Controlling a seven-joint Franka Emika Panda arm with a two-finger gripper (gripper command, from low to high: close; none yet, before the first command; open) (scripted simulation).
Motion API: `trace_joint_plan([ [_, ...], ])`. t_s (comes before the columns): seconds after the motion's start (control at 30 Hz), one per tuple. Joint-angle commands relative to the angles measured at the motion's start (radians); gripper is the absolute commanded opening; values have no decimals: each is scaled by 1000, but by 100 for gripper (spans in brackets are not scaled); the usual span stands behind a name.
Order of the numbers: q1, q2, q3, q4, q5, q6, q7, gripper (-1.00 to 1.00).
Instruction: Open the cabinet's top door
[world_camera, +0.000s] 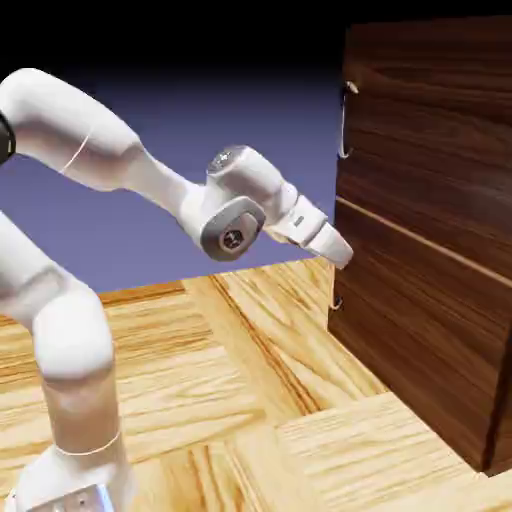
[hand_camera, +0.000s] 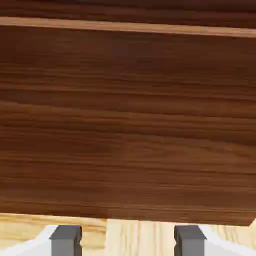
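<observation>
- The top door (world_camera: 430, 110), a tall dark walnut-brown wood-grain panel, is the upper part of the front of the cabinet, at the upper right of the exterior view. It lies flush with the cabinet's front, so it looks closed.
- Its slim curved silver metal handle (world_camera: 346, 120) stands upright near the door's left edge in the exterior view.
- The large boxy dark brown wood-grain cabinet (world_camera: 440, 330) stands on the light wooden table (world_camera: 250, 400), at the right side of the exterior view.
- A thin pale seam divides the top door from the lower dark wood panel (world_camera: 420, 320), which has a smaller handle (world_camera: 337, 302) near its left edge.
- The white two-finger gripper (world_camera: 340, 250) is below the top door's handle, just in front of the lower panel's upper edge; I cannot tell if it touches the wood.
- In the hand view the two small grey fingertips (hand_camera: 66, 236) stand well apart at the bottom edge, with nothing between them, so the pincer is wide and holds nothing.
- The hand view is filled mostly by the dark wood of the lower panel (hand_camera: 128, 125), with the pale seam near the top and a strip of table (hand_camera: 125, 235) below.
- The white robot arm (world_camera: 70, 330) rises from the lower left of the exterior view and reaches to the right.
</observation>
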Motion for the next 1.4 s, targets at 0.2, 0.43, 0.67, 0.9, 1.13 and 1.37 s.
trace_joint_plan([
  [0.2,-187,-2,254,127,183,85,-70,0],
  [0.43,-374,-4,508,254,365,169,-139,0],
  [0.67,-561,-6,761,380,548,254,-209,0],
  [0.9,-748,-8,1015,507,731,339,-279,0],
  [1.13,-935,-10,1269,634,913,423,-348,0],
  [1.37,-1119,-12,1519,759,1094,507,-417,0],
])
